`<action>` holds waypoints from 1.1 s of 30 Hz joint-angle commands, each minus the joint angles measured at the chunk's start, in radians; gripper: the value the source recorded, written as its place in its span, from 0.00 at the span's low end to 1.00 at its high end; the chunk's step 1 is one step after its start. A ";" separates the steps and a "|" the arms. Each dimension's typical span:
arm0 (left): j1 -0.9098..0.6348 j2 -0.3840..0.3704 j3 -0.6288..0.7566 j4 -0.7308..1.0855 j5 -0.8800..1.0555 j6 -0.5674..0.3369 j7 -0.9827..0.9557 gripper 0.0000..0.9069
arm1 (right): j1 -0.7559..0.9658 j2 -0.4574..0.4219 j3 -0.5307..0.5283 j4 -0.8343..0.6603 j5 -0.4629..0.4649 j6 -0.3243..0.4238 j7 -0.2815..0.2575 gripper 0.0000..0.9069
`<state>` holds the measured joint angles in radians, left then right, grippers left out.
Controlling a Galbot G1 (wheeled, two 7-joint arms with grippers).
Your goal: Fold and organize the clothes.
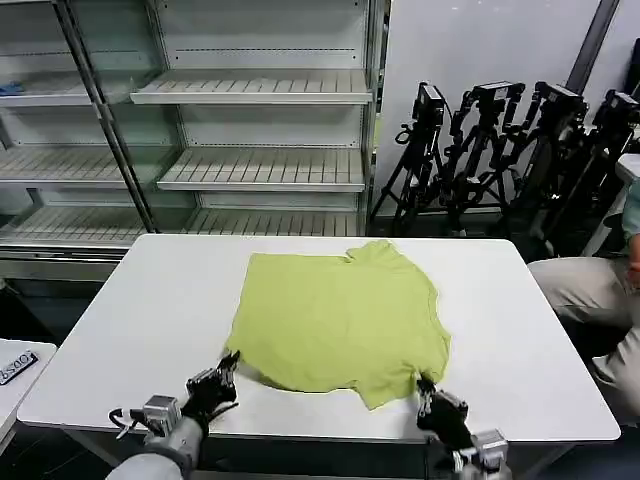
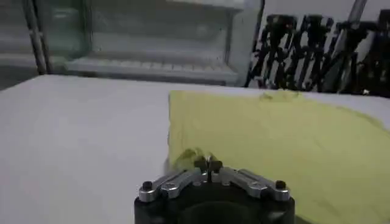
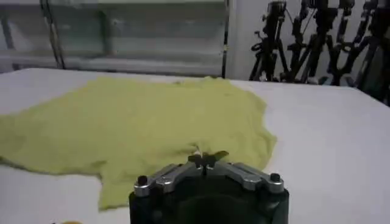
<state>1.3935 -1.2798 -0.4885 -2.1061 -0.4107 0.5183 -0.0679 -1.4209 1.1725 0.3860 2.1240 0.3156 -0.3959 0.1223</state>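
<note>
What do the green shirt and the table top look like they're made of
The shirt looks like thin, soft matte knit, probably cotton: it lies limp with small wrinkles and curled edges. The table top looks like smooth white laminate or painted board with a faint sheen; which one I cannot tell.

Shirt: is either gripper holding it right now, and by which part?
Both appear to: left gripper is shut on the shirt at its near left hem corner; right gripper is shut on the near sleeve.
</note>
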 commanded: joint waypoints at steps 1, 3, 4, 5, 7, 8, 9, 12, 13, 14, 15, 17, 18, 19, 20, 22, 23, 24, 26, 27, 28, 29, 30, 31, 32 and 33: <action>-0.202 0.001 0.006 0.130 -0.091 -0.014 0.008 0.01 | 0.224 -0.003 -0.007 -0.110 0.009 -0.026 -0.014 0.00; -0.240 0.002 0.012 0.156 -0.120 -0.007 0.008 0.01 | 0.270 0.004 -0.025 -0.169 0.002 -0.028 -0.020 0.00; -0.261 0.001 0.016 0.173 -0.126 -0.002 0.008 0.01 | 0.286 0.007 -0.032 -0.184 0.001 -0.029 -0.023 0.00; -0.282 0.000 0.021 0.192 -0.140 0.003 0.005 0.01 | 0.316 0.013 -0.044 -0.218 -0.015 -0.029 -0.030 0.00; -0.302 -0.002 0.028 0.212 -0.149 0.008 0.001 0.01 | 0.334 0.019 -0.053 -0.242 -0.027 -0.028 -0.037 0.00; -0.319 -0.004 0.034 0.232 -0.148 0.007 0.001 0.01 | 0.345 0.022 -0.055 -0.255 -0.039 -0.023 -0.044 0.00; -0.327 -0.005 0.036 0.240 -0.149 0.007 -0.001 0.01 | 0.350 0.024 -0.056 -0.264 -0.041 -0.021 -0.046 0.00; -0.348 -0.006 0.042 0.275 -0.153 0.007 0.000 0.01 | 0.366 0.032 -0.060 -0.285 -0.049 -0.022 -0.047 0.00; -0.355 -0.006 0.044 0.288 -0.153 0.007 0.000 0.01 | 0.373 0.035 -0.060 -0.290 -0.050 -0.021 -0.048 0.00; -0.361 -0.006 0.045 0.298 -0.154 0.007 0.002 0.01 | 0.381 0.039 -0.060 -0.299 -0.052 -0.021 -0.049 0.00; -0.365 -0.006 0.048 0.305 -0.154 0.006 0.002 0.01 | 0.384 0.041 -0.060 -0.302 -0.052 -0.021 -0.049 0.00; -0.383 -0.007 0.056 0.325 -0.154 0.006 0.004 0.01 | 0.399 0.046 -0.061 -0.320 -0.052 -0.019 -0.055 0.00; -0.386 -0.008 0.059 0.328 -0.154 0.006 0.005 0.01 | 0.403 0.047 -0.062 -0.327 -0.052 -0.017 -0.057 0.00; -0.395 -0.008 0.064 0.340 -0.154 0.006 0.005 0.01 | 0.408 0.050 -0.063 -0.334 -0.055 -0.014 -0.061 0.00; -0.401 -0.008 0.068 0.349 -0.154 0.006 0.007 0.01 | 0.412 0.052 -0.065 -0.344 -0.056 -0.012 -0.065 0.00; -0.408 -0.007 0.074 0.362 -0.152 0.006 0.010 0.01 | 0.417 0.057 -0.067 -0.352 -0.060 -0.011 -0.066 0.00; -0.411 -0.006 0.077 0.367 -0.151 0.007 0.011 0.01 | 0.419 0.060 -0.068 -0.357 -0.063 -0.011 -0.069 0.00; -0.411 -0.004 0.077 0.372 -0.151 0.007 0.012 0.01 | 0.419 0.062 -0.069 -0.359 -0.064 -0.011 -0.070 0.00; -0.415 -0.003 0.074 0.383 -0.150 0.007 0.011 0.01 | 0.422 0.069 -0.070 -0.368 -0.069 -0.011 -0.070 0.00; -0.416 -0.001 0.071 0.388 -0.150 0.006 0.011 0.01 | 0.423 0.070 -0.071 -0.373 -0.071 -0.010 -0.070 0.00; -0.416 0.002 0.068 0.393 -0.150 0.005 0.011 0.02 | 0.424 0.073 -0.072 -0.379 -0.073 -0.011 -0.071 0.00; -0.417 0.004 0.064 0.399 -0.150 0.003 0.010 0.02 | 0.424 0.075 -0.074 -0.384 -0.077 -0.011 -0.074 0.00; -0.419 0.006 0.061 0.411 -0.150 0.003 0.008 0.02 | 0.423 0.077 -0.075 -0.387 -0.083 -0.011 -0.075 0.00; -0.420 0.006 0.060 0.416 -0.150 0.002 0.007 0.32 | 0.422 0.078 -0.076 -0.389 -0.085 -0.011 -0.075 0.00; -0.420 0.007 0.058 0.426 -0.150 0.002 0.007 1.00 | 0.421 0.082 -0.077 -0.393 -0.089 -0.012 -0.074 0.00; -0.420 0.008 0.056 0.436 -0.149 0.001 0.008 1.00 | 0.422 0.085 -0.076 -0.396 -0.092 -0.012 -0.073 0.20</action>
<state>1.0006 -1.2730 -0.4322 -1.7295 -0.5511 0.5205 -0.0612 -1.0161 1.2586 0.3146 1.7537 0.2304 -0.4102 0.0558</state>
